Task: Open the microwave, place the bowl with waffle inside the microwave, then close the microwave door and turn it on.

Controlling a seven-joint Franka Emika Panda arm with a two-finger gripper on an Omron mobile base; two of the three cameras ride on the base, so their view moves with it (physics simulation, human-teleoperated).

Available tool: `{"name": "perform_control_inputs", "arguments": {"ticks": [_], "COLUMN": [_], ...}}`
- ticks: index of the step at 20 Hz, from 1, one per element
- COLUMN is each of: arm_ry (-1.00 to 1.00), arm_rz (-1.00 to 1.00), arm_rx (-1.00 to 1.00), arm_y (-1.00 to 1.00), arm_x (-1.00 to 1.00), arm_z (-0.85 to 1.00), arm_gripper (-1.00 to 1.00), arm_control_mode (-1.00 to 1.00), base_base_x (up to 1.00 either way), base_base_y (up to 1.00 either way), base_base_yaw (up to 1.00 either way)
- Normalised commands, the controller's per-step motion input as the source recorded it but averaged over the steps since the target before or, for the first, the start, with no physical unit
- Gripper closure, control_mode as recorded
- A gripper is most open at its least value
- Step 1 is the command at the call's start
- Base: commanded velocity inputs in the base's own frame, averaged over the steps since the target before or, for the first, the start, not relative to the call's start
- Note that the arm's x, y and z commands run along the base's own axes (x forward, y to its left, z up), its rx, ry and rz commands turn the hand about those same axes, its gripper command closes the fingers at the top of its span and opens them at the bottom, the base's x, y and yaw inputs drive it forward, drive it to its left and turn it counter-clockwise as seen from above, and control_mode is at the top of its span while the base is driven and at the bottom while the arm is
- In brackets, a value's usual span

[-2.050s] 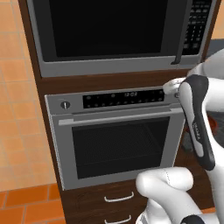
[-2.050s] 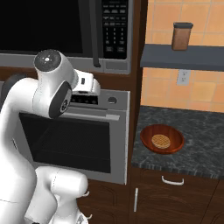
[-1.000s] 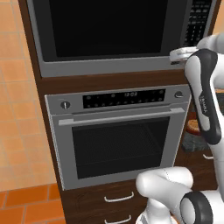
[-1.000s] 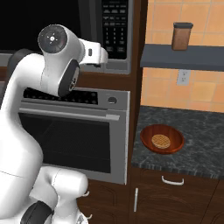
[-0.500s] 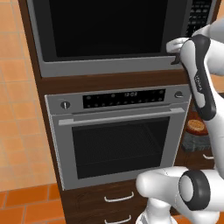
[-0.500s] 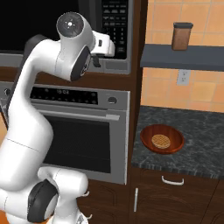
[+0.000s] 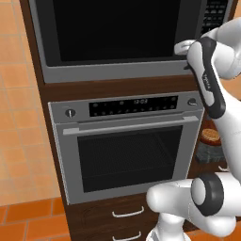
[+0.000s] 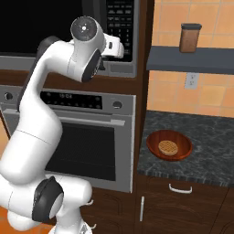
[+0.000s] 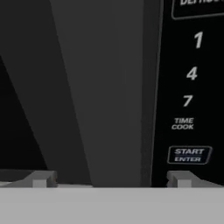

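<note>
Black glass microwave door (image 7: 108, 28): shut, set in the grey-framed microwave (image 7: 52, 70) above the silver oven (image 7: 127, 150). Dark vertical handle (image 9: 98, 92) stands directly ahead of the gripper (image 9: 109, 179), between its spread fingertips (image 9: 41, 178), close but not yet clasped; keypad (image 9: 190, 87) just to one side.

Change noted: over the last two seconds the arm has risen from oven-panel height to the microwave's lower right corner, jaws wide throughout. Judged as the approach for opening, the first step.

Reddish-brown bowl (image 8: 168, 145): on the dark counter (image 8: 205, 155) right of the oven, waffle (image 8: 167, 146) inside, well below and apart from the gripper.
</note>
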Motion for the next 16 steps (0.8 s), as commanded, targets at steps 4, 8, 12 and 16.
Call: {"name": "perform_control_inputs", "arguments": {"ticks": [4,8,12,16], "arm_ry": [-0.05,0.00,-0.02,-0.16], "arm_rz": [0.00,0.00,-0.02,-0.25], "arm_rx": [0.02,0.00,0.00,0.00], "arm_y": [0.00,0.00,0.00,-0.03], "arm_x": [0.28,0.05,-0.33,-1.00], "arm_z": [-0.13,0.00,0.00,0.00], "arm_gripper": [1.00,1.00,1.00,1.00], "arm_control_mode": [-1.00,-1.00,-1.00,-1.00], "base_base_x": [0.00,0.00,0.00,0.00], "base_base_y": [0.00,0.00,0.00,0.00], "base_base_yaw": [0.00,0.00,0.00,0.00]}}
